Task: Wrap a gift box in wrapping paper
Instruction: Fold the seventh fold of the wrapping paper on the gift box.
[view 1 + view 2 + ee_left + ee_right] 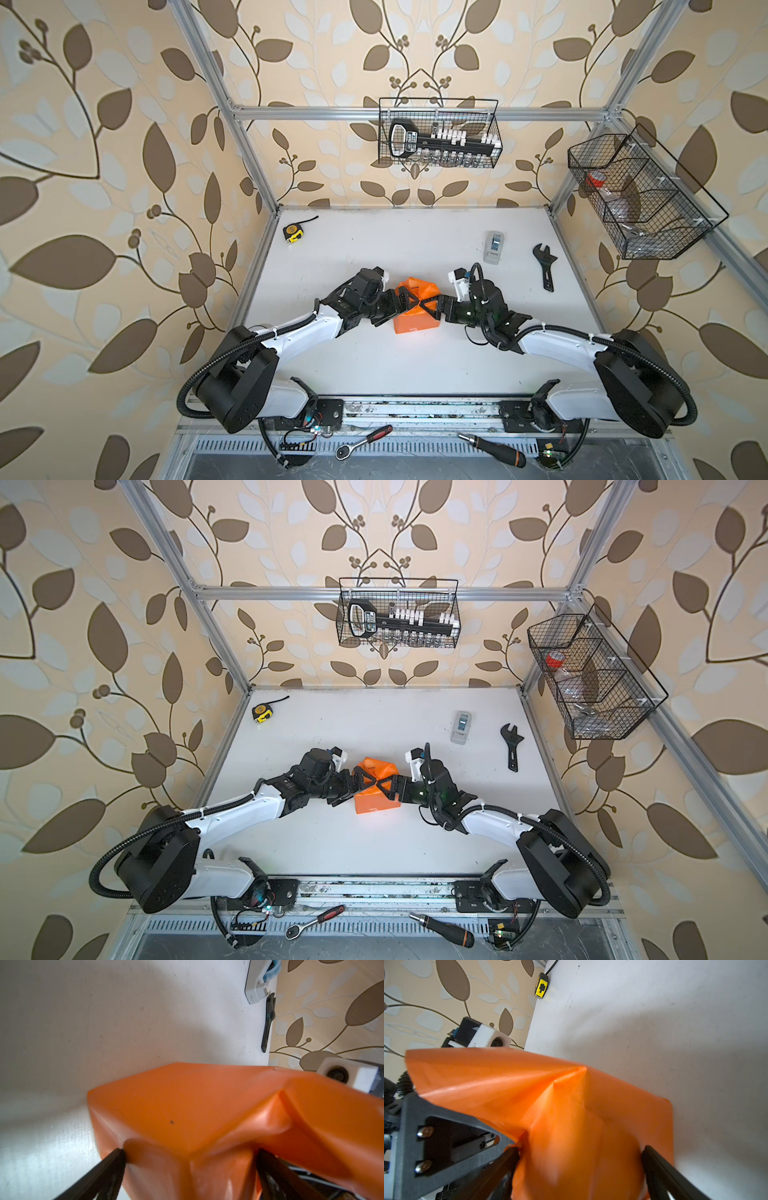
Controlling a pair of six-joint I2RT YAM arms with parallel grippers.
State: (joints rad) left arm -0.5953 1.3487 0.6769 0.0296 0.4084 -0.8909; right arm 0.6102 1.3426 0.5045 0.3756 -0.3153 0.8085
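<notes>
The orange wrapping paper (pixel 415 322) (pixel 376 802) is folded into a boxy bundle at the middle of the white table (pixel 374 249). The gift box is hidden under it. My left gripper (pixel 404 307) (pixel 190 1153) comes from the left and stands open, with its black fingers (pixel 116 1159) wide apart on either side of the bundle's end. My right gripper (pixel 431 309) (pixel 581 1150) comes from the right, and its fingers (pixel 652 1157) press against the paper on both sides of the opposite end. A loose flap of paper (pixel 488 1076) stands up above the bundle.
A grey tape dispenser (pixel 494 247) and a black wrench (pixel 545 266) lie at the back right, and a yellow tape measure (pixel 293 232) at the back left. A ratchet (pixel 365 440) and a screwdriver (pixel 494 449) lie on the front rail. Two wire baskets (pixel 440 133) hang on the frame.
</notes>
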